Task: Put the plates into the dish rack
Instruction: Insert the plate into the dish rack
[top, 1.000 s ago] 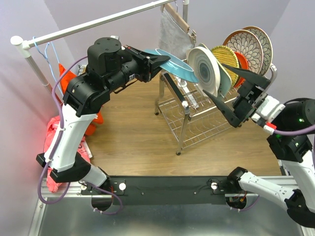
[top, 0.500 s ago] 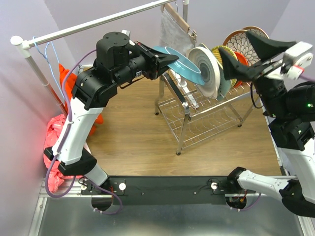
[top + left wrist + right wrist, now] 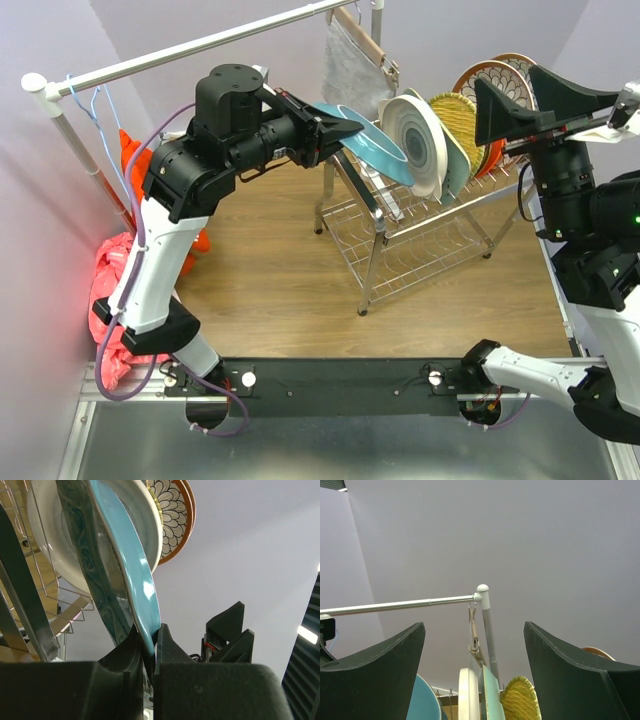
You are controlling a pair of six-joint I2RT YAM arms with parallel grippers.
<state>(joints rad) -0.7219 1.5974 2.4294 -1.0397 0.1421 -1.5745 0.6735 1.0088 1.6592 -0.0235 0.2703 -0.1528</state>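
The left jaws are clamping the teal plate (image 3: 380,155) by its rim, tilting it beside the white plate (image 3: 415,140) in the rack (image 3: 400,255); the right jaws are hanging wide apart.

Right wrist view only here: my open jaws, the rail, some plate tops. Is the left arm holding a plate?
Observer: Yes, the left jaws are shut on the rim of the teal plate.
Operator: Is it in the dish rack?
Observer: It tilts over the rack's left end, beside the white-grey swirl plate; slotted or not, I cannot tell.
Operator: What's behind the yellow woven plate?
Observer: An orange plate, then two floral plates.
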